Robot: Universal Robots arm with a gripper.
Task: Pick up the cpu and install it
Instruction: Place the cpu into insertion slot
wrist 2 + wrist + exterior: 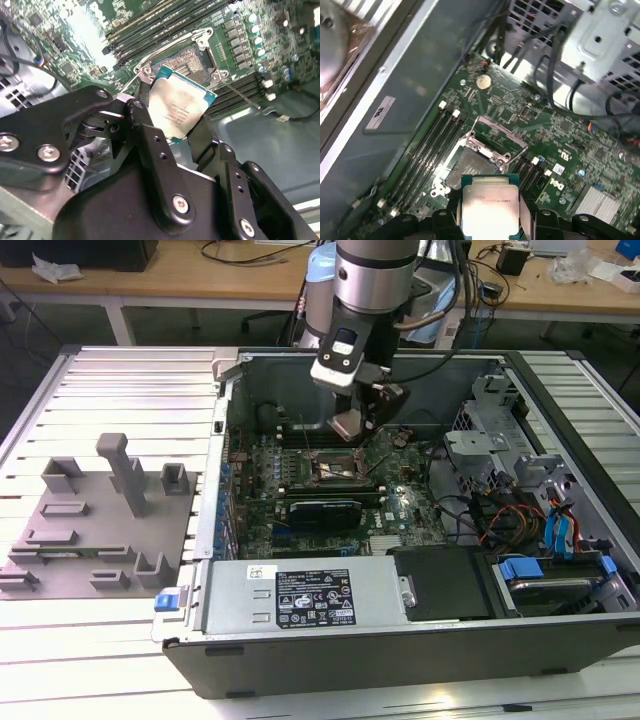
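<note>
Second wrist view: we see the matte black gripper (172, 117) clamped on the cpu (182, 106), a flat square chip, silvery top, green rim. We hold it tilted above the dark square socket (184, 62) with its shiny metal frame.

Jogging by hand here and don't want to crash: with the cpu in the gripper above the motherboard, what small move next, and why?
Probably a short move to centre the cpu over the open socket before lowering. The gripper is shut on the cpu, which hangs above the board, apart from the socket and seemingly off-centre.
</note>
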